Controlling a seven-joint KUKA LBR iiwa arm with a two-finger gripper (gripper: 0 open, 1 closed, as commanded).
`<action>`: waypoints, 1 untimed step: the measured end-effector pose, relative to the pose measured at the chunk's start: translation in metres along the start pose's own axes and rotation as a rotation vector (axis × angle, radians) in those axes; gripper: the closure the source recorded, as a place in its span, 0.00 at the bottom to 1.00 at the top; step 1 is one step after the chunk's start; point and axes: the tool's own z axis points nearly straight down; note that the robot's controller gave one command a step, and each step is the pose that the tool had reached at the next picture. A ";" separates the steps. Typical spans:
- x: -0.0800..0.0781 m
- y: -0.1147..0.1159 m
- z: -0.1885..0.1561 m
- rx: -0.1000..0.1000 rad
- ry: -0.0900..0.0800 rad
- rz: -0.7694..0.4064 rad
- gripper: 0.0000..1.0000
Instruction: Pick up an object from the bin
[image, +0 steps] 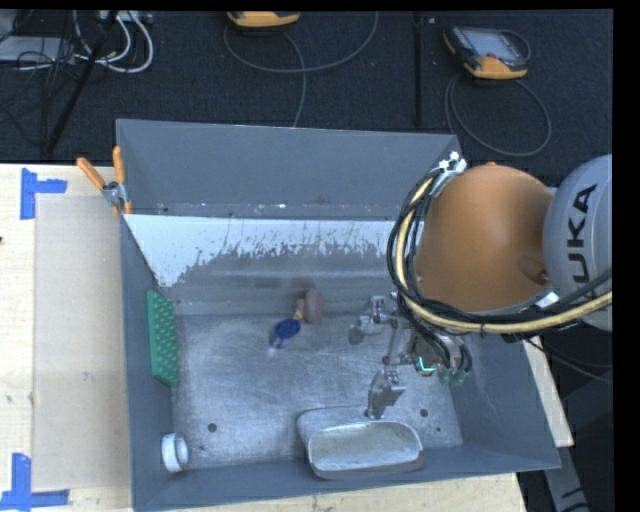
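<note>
Over the right-hand floor of the grey metal bin (280, 170), the gripper (376, 358) hangs low and spread wide, with nothing between its two metal fingers (382, 393). One finger points toward the back wall, the other toward the front. The front one sits just above the far rim of a shallow grey oblong metal dish (362, 447), which lies flat against the front wall, right of centre; touching or not, cannot tell. The arm's rounded orange cover (480, 240), with looped black-and-yellow cables (402, 262), sits above the gripper at right. A small blue lump (285, 332) lies mid-floor, left of the gripper and well apart from it. A small brownish-pink lump (312, 305) is just behind and right of the blue one, near the back wall's foot; contact between them unclear. A green ridged rectangular block (162, 337) lies along the left wall. A small white round cap (174, 451) sits in the front-left corner, apart from the rest.
</note>
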 end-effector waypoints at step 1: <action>0.003 0.043 0.121 0.000 0.002 -0.297 0.00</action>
